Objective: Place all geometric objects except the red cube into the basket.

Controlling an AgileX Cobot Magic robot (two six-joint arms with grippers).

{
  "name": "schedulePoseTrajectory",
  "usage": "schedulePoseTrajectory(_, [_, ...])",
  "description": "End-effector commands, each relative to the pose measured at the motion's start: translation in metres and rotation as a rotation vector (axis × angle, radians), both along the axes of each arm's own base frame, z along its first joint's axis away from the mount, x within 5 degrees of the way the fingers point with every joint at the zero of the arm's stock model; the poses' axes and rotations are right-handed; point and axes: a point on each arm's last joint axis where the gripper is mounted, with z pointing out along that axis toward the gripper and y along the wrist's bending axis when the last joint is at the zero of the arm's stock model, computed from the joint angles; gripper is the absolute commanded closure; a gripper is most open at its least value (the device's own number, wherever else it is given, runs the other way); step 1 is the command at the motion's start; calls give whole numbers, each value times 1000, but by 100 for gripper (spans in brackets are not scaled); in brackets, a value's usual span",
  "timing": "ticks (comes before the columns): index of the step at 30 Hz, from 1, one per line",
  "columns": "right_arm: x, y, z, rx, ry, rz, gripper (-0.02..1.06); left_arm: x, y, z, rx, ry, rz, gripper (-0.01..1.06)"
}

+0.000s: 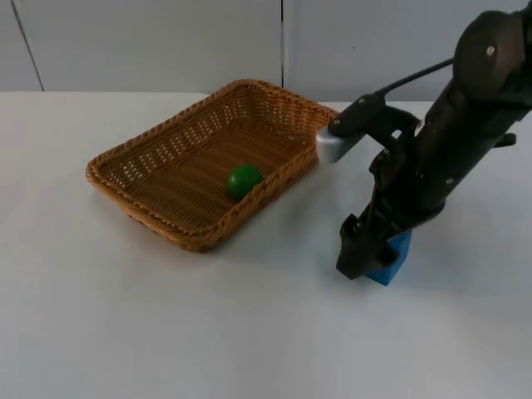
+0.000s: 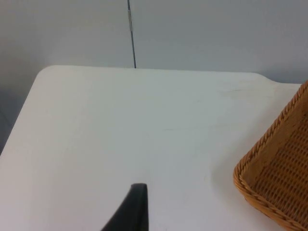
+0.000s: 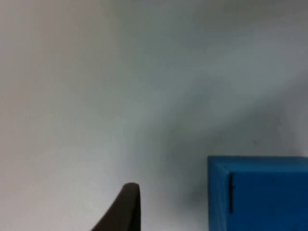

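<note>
Step in hand, judged: pick-up of the blue plastic block (image 1: 389, 262), on the white bench (image 1: 125, 332) at approx. 4 o'clock from the woven wicker basket (image 1: 150, 141). The right gripper (image 1: 359, 253) is set down against the block; whether the fingers are apart or clamped can't be told. A green ball (image 1: 244, 179) lies in the basket. Next: secure grip, lift, carry over the rim. The left gripper (image 2: 132, 211) waits away from the basket. No readable writing.

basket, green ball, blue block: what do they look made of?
Basket: woven wicker or rattan, tan, matte; the strand weave and braided rim show. Green ball: smooth, slightly glossy, probably plastic or painted wood. Blue block: flat faces, crisp edges, even matte blue, painted wood or plastic; cannot tell which. It sits on the table by the right gripper.
</note>
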Motion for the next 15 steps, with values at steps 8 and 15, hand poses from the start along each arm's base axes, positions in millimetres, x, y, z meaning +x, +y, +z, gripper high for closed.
schedulePoseTrajectory(8, [-1,3,-9,-7,22,5,66,-2,1,1,1,-13,1,0])
schedulePoseTrajectory(15, [3,1,-1,8,-6,-101,98,-2,1,1,1,-13,1,0])
